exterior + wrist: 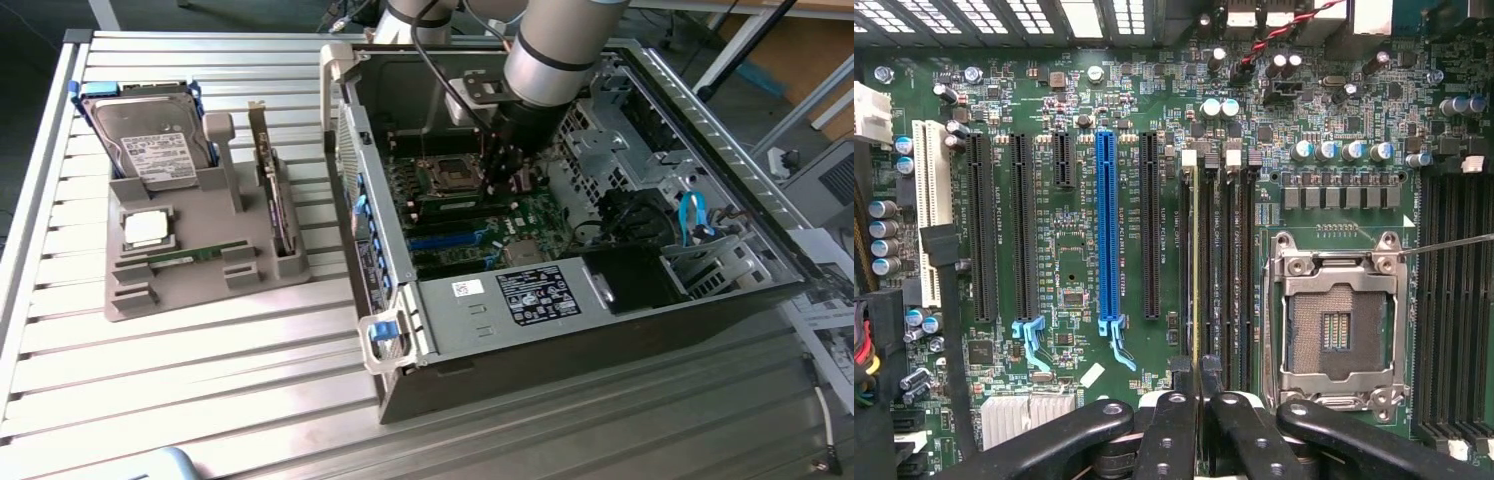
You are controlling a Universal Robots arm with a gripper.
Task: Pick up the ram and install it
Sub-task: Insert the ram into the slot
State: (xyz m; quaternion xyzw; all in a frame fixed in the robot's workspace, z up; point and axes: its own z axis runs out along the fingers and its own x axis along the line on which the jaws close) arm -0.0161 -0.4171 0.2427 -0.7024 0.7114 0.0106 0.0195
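The arm (561, 40) is seen reaching down into the open computer case (350, 150), which lies on its side on the slatted desk (200, 400). The hand (497, 185) is hanging low over the motherboard (534, 215), just beside the empty processor socket (447, 178). From the wrist, the hand (1197, 385) is shown almost fully closed. Its fingertips (1176, 385) are pinched on either side of the ram (1194, 260), which is viewed edge-on as a thin pale line. The ram is lined up along one of the dark memory slots, between the socket (1336, 325) and the row of long expansion slots. Among those the blue slot (1108, 230) stands out. How deep the ram sits in its slot cannot be told. Inside the case, cables and metal drive bays are visible at the exterior view's right. Well apart from the case, at the exterior view's left, a grey moulded tray (134, 300) is sitting on the desk with its own load. A hard drive (150, 140) is propped in the far compartment. A square silver processor chip (146, 228) is lying flat in the middle pocket. A dark expansion card (276, 200) is standing upright in the groove nearest the case. A second green stick (187, 256) is laid flat in a narrow channel near the chip.
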